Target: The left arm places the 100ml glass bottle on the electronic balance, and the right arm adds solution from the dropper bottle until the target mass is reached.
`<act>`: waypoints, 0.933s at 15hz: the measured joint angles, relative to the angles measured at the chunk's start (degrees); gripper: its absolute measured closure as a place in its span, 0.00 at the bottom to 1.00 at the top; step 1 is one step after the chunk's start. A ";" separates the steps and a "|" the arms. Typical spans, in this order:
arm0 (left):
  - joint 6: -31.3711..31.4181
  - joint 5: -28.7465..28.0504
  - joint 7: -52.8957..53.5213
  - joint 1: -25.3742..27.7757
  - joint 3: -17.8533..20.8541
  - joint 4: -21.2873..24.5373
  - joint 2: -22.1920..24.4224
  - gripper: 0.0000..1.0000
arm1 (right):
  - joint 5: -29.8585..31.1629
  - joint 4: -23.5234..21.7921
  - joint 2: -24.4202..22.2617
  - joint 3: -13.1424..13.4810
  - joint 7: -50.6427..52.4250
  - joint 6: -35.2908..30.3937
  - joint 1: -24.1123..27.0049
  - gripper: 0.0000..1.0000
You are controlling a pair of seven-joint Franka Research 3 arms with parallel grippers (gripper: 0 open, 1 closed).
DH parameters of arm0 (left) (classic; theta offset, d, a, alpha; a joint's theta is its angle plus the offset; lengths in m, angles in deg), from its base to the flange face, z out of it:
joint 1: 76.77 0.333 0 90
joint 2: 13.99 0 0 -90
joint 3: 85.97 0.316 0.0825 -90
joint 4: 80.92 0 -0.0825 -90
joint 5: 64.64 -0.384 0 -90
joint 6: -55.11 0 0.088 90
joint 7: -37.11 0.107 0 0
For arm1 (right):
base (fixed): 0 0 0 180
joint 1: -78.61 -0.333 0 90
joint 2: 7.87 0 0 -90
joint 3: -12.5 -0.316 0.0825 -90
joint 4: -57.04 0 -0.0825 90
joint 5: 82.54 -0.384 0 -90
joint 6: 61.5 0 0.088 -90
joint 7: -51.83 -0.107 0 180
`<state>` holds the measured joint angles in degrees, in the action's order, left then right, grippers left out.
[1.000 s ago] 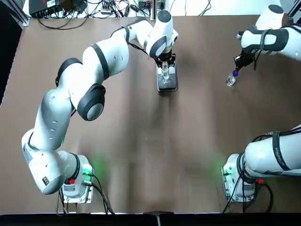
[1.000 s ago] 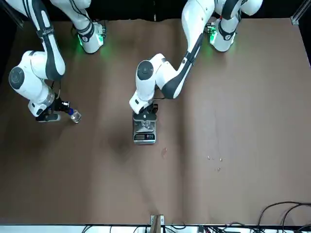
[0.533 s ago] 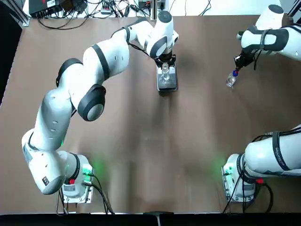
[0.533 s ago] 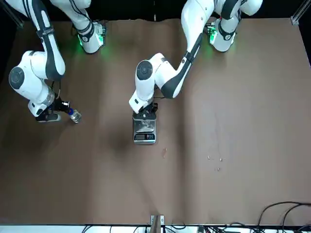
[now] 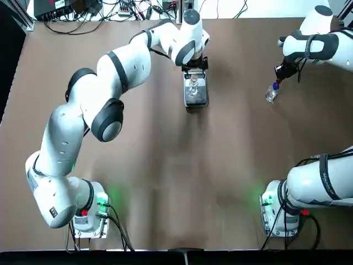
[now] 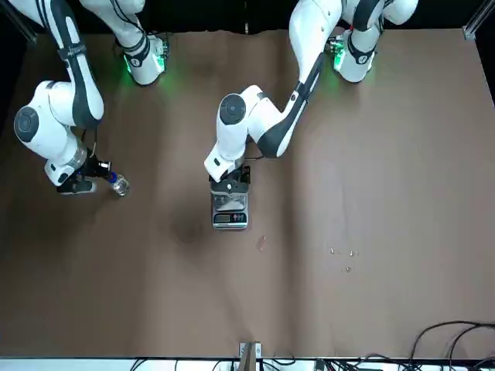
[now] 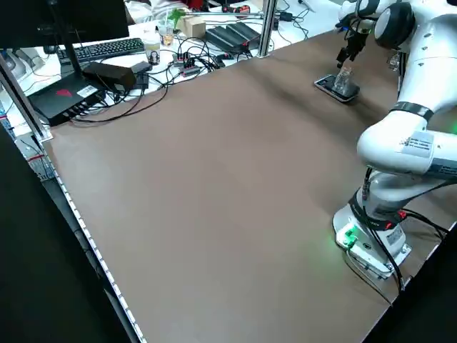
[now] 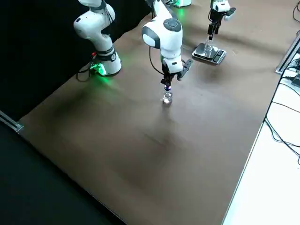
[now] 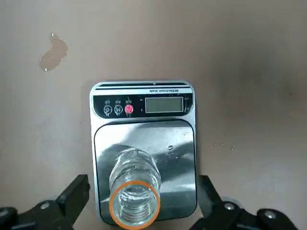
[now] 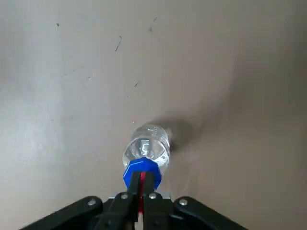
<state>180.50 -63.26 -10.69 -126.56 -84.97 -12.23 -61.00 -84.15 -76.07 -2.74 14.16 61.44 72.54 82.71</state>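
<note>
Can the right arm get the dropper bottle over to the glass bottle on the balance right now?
Probably not cleanly: the open left gripper hovers directly above the glass bottle on the balance, blocking its mouth. The right gripper grips the dropper bottle.

The balance's display point(image 9: 164, 104) shows no legible digits. The dropper bottle's red bulb point(image 10: 142, 183) is mostly hidden between the right tool's fingers point(image 10: 152, 188). Both left tool fingers point(image 9: 73, 197) are cut off by the wrist picture's edge
</note>
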 joint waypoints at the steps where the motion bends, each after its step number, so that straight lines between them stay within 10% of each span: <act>1: 0.01 0.00 0.00 0.15 0.01 -0.28 0.08 0.00 | 0.00 0.01 0.00 0.00 0.00 0.00 0.00 0.91; 14: -15.14 0.00 8.99 15.28 0.35 -1.99 15.49 0.00 | 0.00 0.05 0.00 0.00 0.00 -0.15 0.00 0.87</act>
<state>165.36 -63.26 -1.69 -111.29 -84.62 -14.22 -45.51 -84.15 -76.02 -2.74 14.16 61.44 72.39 82.71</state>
